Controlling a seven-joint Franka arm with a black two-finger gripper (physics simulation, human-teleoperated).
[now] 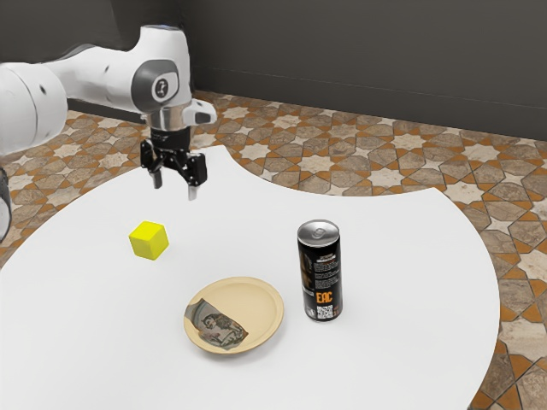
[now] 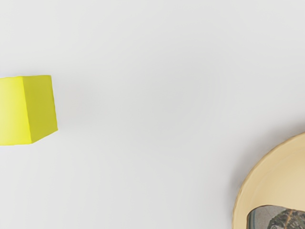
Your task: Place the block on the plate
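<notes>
My gripper (image 1: 175, 190) hangs above the table in the exterior view, its two fingers apart with nothing between them. The yellow block (image 1: 149, 240) rests on the white table, lower than the gripper and apart from it. A round tan plate (image 1: 261, 306) with a dark picture on it lies closer to the exterior view's bottom, away from the block. In the wrist view the block (image 2: 27, 109) is cut off by the picture's edge, and part of the plate (image 2: 281, 176) appears, with bare tabletop between the two.
A black drink can (image 1: 320, 272) stands upright beside the plate, toward the exterior view's right. The white table (image 1: 410, 256) has a curved edge, with patterned floor tiles beyond it.
</notes>
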